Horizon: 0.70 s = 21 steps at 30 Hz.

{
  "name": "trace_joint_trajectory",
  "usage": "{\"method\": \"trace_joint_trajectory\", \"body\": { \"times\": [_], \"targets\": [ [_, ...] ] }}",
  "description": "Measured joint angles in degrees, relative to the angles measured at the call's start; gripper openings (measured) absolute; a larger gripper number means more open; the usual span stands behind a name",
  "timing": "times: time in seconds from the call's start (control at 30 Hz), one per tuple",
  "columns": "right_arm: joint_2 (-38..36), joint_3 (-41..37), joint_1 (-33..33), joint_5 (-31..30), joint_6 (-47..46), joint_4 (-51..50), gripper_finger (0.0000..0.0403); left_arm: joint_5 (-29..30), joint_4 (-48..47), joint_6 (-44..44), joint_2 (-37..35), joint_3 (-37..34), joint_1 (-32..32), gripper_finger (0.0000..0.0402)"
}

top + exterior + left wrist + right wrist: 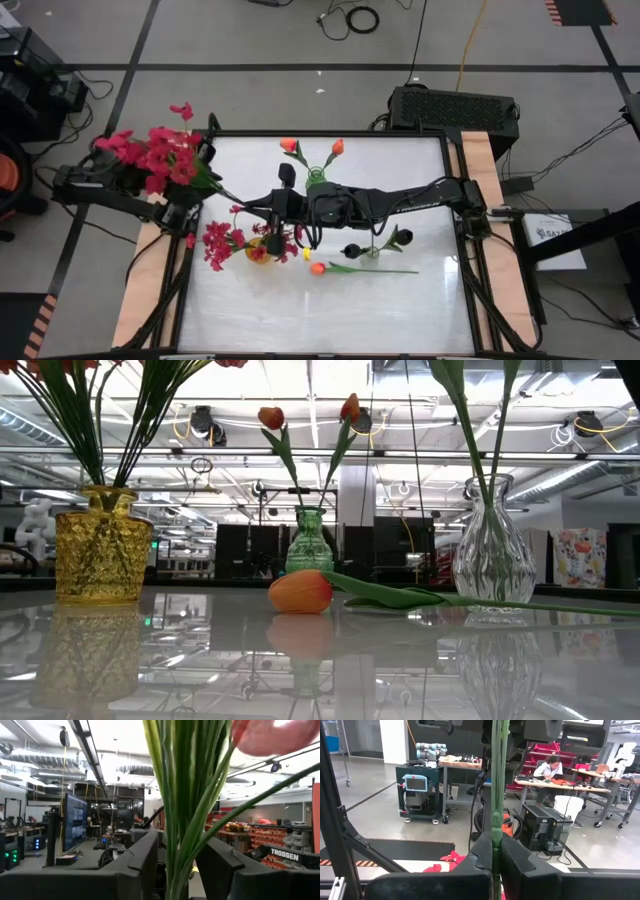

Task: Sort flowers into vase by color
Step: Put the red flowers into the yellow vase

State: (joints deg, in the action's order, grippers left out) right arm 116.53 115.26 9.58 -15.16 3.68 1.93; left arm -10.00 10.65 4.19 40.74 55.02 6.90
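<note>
On the glossy table (400, 300), pink sprays (222, 243) and two tulips (288, 146) are already vased, one tulip (318, 268) is left lying, while green stems (496, 795) are clamped in the right jaws, with the left closing around them.

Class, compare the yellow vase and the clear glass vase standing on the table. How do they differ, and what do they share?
The yellow vase is amber-tinted with a knobbly surface; the clear glass vase is colourless with smooth vertical ribs.

The yellow vase is squat and straight-sided; the clear glass vase swells low and narrows to a flared neck.

The yellow vase holds many green stems; the clear glass vase holds only a few.

Both stand upright and hold stems.
</note>
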Motion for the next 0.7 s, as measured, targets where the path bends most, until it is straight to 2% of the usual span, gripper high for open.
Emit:
{"method": "trace_joint_trajectory", "body": {
  "times": [0.13, 0.33, 0.43, 0.53, 0.7],
  "targets": [
    [0.0, 0.0, 0.0, 0.0, 0.0, 0.0, 0.0005, 0.0, -0.7, 0.0, -0.1, 0.0, 0.0, 0.0113],
    [0.0, 0.0, 0.0, 0.0, 0.0, 0.1, 0.0006, -1.8, -0.8, 0.0, -0.1, 0.0, 0.0, 0.0028],
    [0.0, 0.0, 0.0, 0.0, 0.0, 0.1, 0.0017, -2.0, -0.8, 0.0, -0.1, 0.0, 0.0, 0.0014],
    [0.0, 0.0, 0.3, 0.0, 0.0, 0.0, 0.005, -2.0, -0.9, 0.0, -0.5, 0.0, 0.0, 0.0021],
    [-1.0, 0.0, 1.0, -0.1, 0.0, -1.9, 0.0144, -2.2, -0.9, 0.4, -1.6, 0.0, 0.0, 0.0017]
  ]
}}
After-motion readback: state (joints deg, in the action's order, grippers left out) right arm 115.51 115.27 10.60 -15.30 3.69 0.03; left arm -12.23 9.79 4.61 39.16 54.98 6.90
